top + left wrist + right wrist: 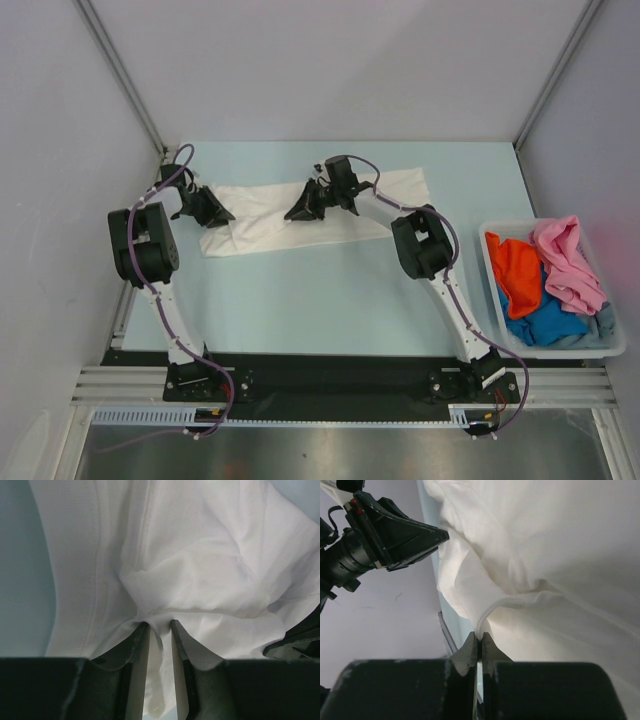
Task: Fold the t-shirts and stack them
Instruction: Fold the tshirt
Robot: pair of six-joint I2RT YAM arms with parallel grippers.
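Because the fold starts by lifting one edge, both arms reach to the far side of the pale blue table [330,300], where the white t-shirt [260,215] lies in a long, rumpled strip. The left gripper [160,625] sits at the shirt's left end. Its two fingers have narrowed around a gathered fold of white cloth, and wrinkles fan out from the tips, but the fingers have not yet shut on the cloth. The right gripper [480,637] is near the middle of the shirt. Its fingers are pressed together on a thin seam of hem that runs straight into the tips. I read the two grippers' places along the same edge as a way to raise the cloth evenly and carry it across without sagging.

To my right, well apart from the arms, a pale plastic bin [560,351] holds the waiting shirts in a loose heap: orange [515,275], pink [570,260], bright blue [545,320] and grey-blue [603,325]. No folded stack shows yet, so the task looks barely begun.
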